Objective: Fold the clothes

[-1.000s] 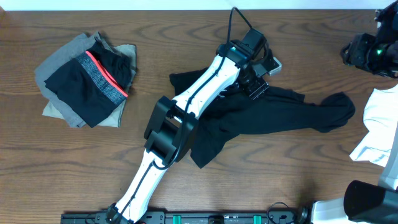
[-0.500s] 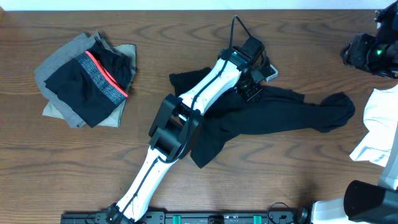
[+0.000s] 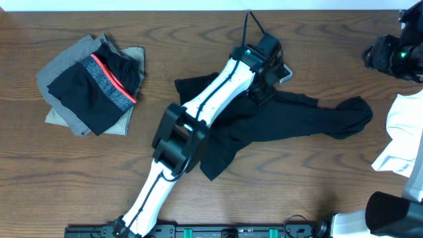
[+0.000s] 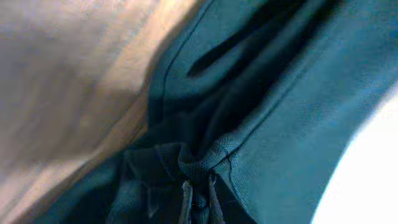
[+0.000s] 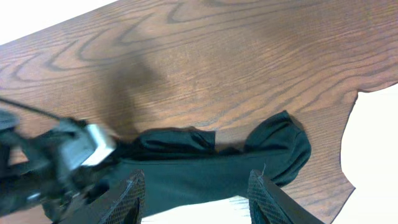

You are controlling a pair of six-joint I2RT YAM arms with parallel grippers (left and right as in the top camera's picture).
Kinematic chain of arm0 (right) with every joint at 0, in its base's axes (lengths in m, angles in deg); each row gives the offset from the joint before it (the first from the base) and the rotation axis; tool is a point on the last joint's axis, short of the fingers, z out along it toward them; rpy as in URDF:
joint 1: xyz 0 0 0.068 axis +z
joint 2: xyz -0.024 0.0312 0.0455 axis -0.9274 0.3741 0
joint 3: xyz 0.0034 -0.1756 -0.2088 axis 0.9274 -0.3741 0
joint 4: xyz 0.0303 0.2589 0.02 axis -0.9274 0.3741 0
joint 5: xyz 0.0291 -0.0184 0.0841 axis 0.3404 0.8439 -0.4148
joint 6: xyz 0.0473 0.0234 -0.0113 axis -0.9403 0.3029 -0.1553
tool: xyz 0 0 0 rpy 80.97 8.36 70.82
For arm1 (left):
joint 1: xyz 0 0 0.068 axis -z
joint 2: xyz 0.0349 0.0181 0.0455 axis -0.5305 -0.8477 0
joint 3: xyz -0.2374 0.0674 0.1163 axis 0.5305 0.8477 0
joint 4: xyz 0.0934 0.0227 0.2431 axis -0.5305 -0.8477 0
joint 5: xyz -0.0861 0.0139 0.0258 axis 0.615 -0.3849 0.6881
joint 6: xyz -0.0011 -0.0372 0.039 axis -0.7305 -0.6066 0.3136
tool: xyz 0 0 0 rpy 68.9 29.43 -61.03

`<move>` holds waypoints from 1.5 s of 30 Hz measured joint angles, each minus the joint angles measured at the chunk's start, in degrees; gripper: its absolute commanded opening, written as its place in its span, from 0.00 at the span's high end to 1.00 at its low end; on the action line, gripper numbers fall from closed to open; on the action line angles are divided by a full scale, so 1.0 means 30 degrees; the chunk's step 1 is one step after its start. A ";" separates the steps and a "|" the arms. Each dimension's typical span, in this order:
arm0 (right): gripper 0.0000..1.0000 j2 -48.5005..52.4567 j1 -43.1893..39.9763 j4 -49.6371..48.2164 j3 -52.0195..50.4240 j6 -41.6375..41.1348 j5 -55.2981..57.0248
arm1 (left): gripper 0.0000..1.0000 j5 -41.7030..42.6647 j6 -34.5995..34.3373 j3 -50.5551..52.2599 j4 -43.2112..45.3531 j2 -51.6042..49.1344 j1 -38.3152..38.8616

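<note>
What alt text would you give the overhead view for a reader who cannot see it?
The left gripper pinches a crumpled black T-shirt near the middle of a wooden table. A pile of grey, tan and red-banded black clothes lies at the left, a white garment at the right edge.

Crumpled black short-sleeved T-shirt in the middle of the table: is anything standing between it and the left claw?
Nothing visible does. The left claw is closed on a bunched fold of the crumpled black short-sleeved T-shirt, and only the cloth itself sits between its jaws.
</note>
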 measured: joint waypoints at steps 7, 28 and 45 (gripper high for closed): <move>0.49 0.0124 0.0189 -0.0160 0.0000 0.0000 0.0000 | 0.88 -0.0379 -0.0189 -0.0007 -0.1501 0.2324 0.0000; 0.47 0.5938 0.0787 -0.0255 -0.0044 0.0291 -0.0007 | 0.42 -0.2856 -0.0255 0.0036 -0.2696 0.2674 -0.0007; 0.45 0.6980 0.0794 -0.0015 -0.0066 0.0452 0.0000 | 0.81 -0.2353 0.0102 0.0568 -0.0838 -0.0874 -0.0255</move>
